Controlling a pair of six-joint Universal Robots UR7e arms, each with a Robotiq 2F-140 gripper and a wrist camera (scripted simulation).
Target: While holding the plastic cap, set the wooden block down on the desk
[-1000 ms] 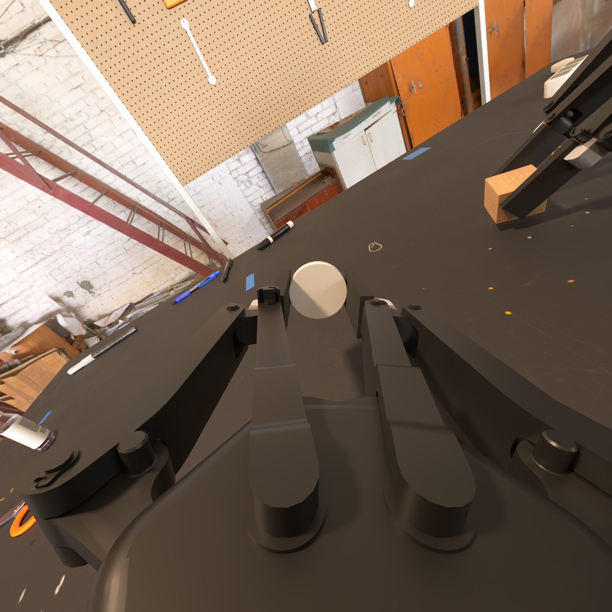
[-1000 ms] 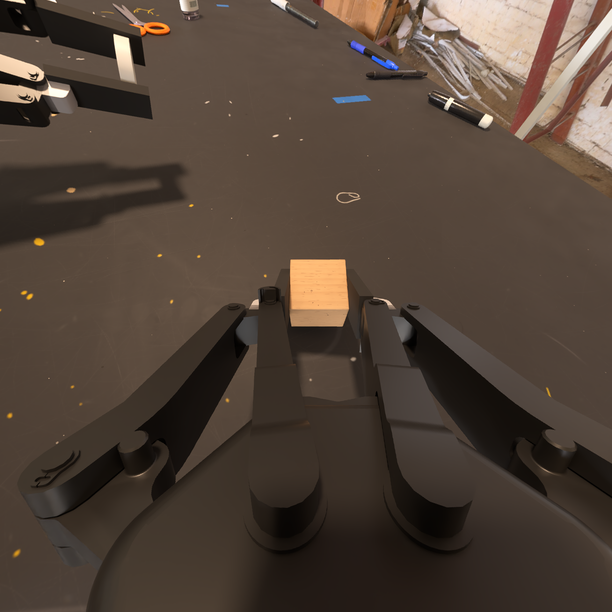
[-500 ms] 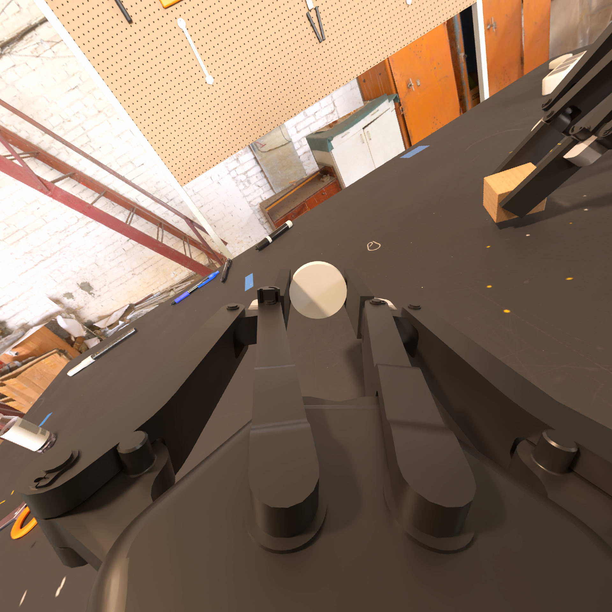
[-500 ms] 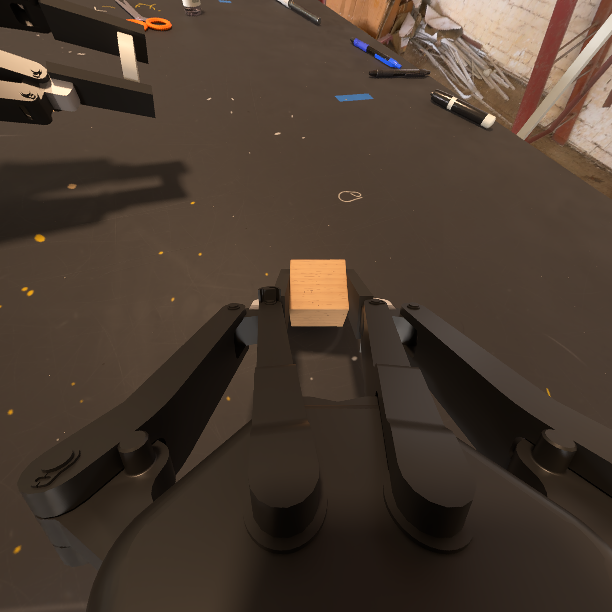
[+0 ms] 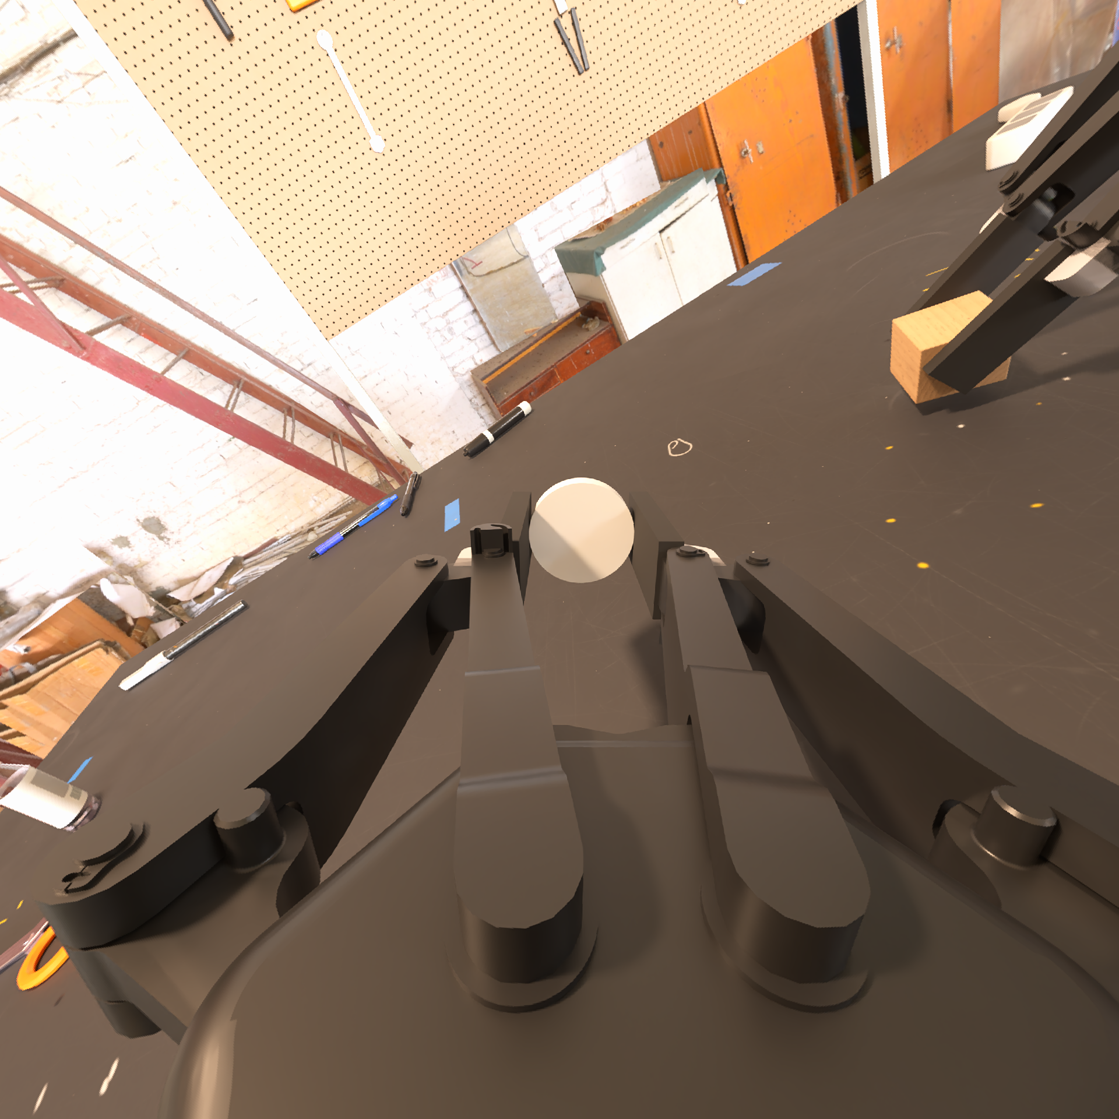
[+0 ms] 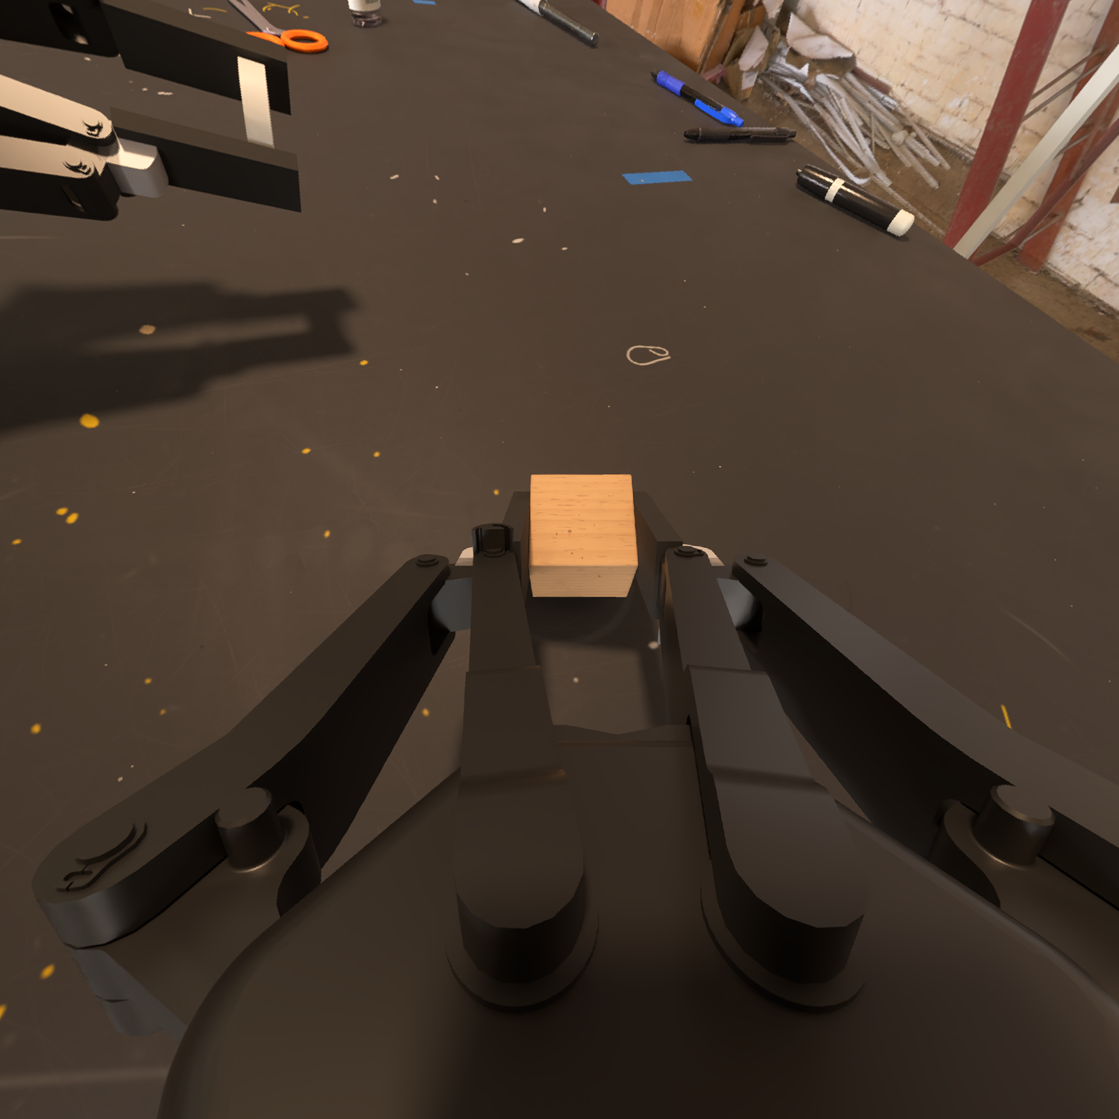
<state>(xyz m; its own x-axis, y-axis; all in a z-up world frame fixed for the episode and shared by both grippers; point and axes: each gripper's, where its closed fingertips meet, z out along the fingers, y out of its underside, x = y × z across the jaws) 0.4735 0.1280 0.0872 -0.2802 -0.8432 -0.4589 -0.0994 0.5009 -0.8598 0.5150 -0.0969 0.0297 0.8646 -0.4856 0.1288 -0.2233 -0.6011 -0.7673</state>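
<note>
The left end effector (image 5: pixel 581 533) pinches the round white plastic cap (image 5: pixel 580 528) between its fingertips, holding it clear above the dark bench (image 5: pixel 848 575), so the cap stays out of the way while the other arm works. The right end effector (image 6: pixel 581 539) is clamped on the wooden block (image 6: pixel 581 533), one finger against each side face, which keeps the block square for a flat landing. From the left wrist view the block (image 5: pixel 932 351) looks very low, at or just above the bench; contact cannot be confirmed. The spot beneath is bare, with the black marker (image 6: pixel 854 200), blue pen (image 6: pixel 696 100) and orange-handled scissors (image 6: pixel 290 37) lying well apart from it
</note>
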